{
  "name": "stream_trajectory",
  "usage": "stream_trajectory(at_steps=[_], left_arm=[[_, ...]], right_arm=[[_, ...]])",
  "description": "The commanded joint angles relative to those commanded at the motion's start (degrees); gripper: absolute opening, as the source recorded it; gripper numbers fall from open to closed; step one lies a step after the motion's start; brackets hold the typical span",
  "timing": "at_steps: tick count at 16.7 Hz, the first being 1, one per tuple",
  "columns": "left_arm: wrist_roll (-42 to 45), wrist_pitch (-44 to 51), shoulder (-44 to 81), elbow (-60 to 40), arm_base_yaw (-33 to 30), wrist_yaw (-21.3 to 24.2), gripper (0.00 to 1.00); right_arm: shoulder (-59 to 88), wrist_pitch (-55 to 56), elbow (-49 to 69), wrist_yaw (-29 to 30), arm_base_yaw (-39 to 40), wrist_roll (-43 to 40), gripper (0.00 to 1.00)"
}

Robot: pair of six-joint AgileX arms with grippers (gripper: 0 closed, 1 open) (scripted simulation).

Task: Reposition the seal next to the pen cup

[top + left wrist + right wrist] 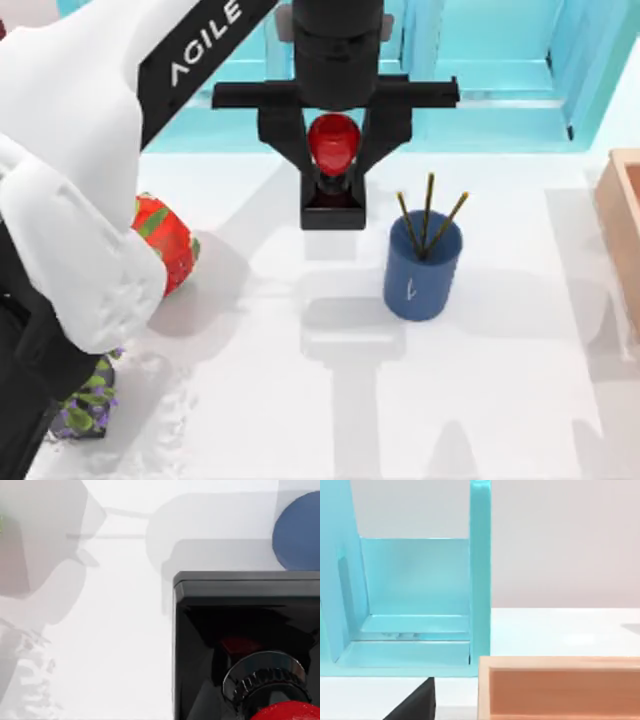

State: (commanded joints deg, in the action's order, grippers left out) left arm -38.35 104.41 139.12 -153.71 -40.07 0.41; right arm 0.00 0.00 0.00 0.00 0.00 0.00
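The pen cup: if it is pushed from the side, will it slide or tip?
The pen cup looks taller than wide, so a high push may tip it; a low push probably slides it. Its pencils lean loosely and would likely rattle or fall out.

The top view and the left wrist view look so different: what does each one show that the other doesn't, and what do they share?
Top view alone: the left pincer closed around the seal's red knob, three pencils sticking out of the pen cup, a red strawberry-patterned planter, a flowering plant, a turquoise shelf behind and a wooden box at the table's right edge.

Left wrist view alone: a ribbed metal collar under the knob.

Both: the seal, the blue pen cup close beside it, and the white table.
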Motion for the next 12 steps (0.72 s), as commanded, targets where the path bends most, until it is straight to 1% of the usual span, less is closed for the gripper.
stream_trajectory(at_steps=[2,7,12], left_arm=[[0.0,-1.8,-1.2,2.0,0.0,0.0,0.0],[-0.1,-6.3,-3.6,10.8,-0.1,-0.1,0.0],[-0.1,-7.2,-4.2,11.5,-0.2,-0.1,0.0]], right_arm=[[0.0,0.0,0.0,0.0,0.0,0.0,1.0],[0.0,0.0,0.0,0.0,0.0,0.0,1.0],[0.0,0.0,0.0,0.0,0.0,0.0,1.0]])
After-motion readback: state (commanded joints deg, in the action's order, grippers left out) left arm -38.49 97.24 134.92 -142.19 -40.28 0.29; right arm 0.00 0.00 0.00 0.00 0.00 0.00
